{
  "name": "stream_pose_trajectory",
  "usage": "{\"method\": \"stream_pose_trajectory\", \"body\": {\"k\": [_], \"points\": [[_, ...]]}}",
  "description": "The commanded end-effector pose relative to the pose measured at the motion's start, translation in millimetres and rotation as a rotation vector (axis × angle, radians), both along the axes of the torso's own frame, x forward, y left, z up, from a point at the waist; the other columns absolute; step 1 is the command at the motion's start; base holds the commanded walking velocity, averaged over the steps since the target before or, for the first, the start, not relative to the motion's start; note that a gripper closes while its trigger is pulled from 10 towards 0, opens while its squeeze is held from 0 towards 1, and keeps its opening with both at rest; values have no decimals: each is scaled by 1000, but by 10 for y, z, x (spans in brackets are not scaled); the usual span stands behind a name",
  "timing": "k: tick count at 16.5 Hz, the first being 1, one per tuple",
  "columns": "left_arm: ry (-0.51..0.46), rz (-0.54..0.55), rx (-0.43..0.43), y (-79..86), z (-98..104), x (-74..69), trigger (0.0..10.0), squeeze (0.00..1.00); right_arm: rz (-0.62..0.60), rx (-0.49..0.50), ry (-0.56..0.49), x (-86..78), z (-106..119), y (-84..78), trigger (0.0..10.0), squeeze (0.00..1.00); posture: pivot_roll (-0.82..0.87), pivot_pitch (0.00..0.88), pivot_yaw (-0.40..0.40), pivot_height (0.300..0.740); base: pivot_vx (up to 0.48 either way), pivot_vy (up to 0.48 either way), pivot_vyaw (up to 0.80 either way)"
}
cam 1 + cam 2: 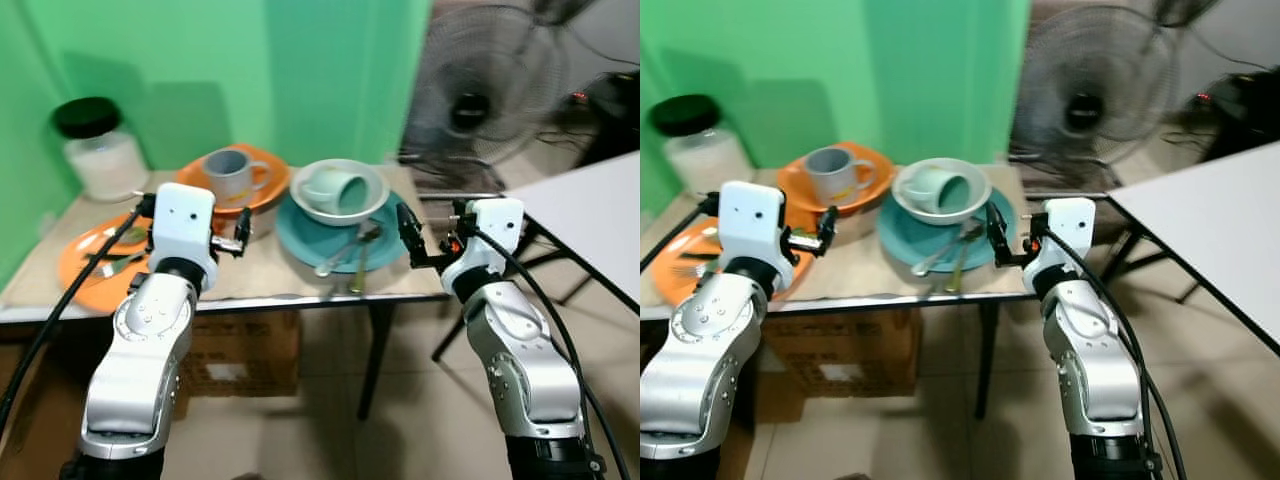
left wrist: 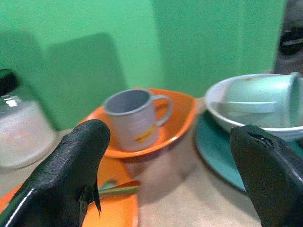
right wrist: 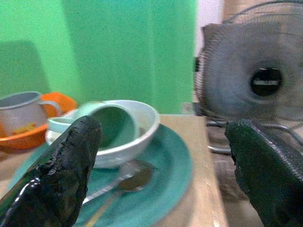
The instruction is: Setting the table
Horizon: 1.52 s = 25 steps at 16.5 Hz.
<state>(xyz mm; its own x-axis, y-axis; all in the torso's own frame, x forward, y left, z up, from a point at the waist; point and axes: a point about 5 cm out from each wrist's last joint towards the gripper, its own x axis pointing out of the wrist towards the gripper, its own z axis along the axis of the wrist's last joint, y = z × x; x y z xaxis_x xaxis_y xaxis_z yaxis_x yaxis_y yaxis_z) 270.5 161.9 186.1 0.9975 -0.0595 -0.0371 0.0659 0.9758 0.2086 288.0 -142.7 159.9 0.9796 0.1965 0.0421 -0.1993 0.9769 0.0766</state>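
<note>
Teal plate (image 1: 300, 240) with white bowl (image 1: 372, 200), green mug (image 1: 338, 190) and spoon (image 1: 345, 250) lies ahead-left of my nearer right end effector (image 1: 420, 243); both end effectors, left (image 1: 236, 232) too, gape empty.

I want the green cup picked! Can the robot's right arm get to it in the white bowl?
Probably yes. The right gripper is open beside the teal plate; nothing blocks the green cup lying in the white bowl.

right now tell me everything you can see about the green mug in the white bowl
The green mug is pale mint, glossy like ceramic, and looks empty. It lies tipped on its side inside the white bowl, its open mouth facing the robot and slightly to its right, its handle towards the robot's left. The bowl sits on the teal plate, beside a spoon. Neither gripper touches the mug.
</note>
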Motion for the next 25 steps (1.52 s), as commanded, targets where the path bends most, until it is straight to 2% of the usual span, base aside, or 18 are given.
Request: {"method": "stream_pose_trajectory", "body": {"k": [1,6,13,19,21,24,25], "points": [[2,-21,3,-14,-1,-2,10000,0,0,-5,-8,17,22,-1,10000,0,-17,0,2,740,0,0,0],[-5,-22,3,4,5,-18,10000,0,23,-17,3,8,-14,53,10000,0,-12,0,-5,740,152,0,0],[-2,-22,7,15,-4,-10,10000,0,14,12,15,11,-21,48,10000,0,-10,0,2,740,319,0,-121],[-8,-21,15,19,19,2,10000,0,12,-6,-1,21,-1,47,10000,0,-6,0,2,740,303,0,0],[-10,-23,19,17,27,3,10000,0,29,-65,-21,24,21,72,10000,0,-5,0,1,740,289,0,400],[-16,-30,27,11,45,4,10000,0,10,6,-17,31,28,34,10000,0,-5,0,3,740,276,0,431],[-16,-32,29,8,46,6,10000,0,-1,-8,-22,43,38,-4,10000,0,-6,0,6,740,274,0,0]]}}
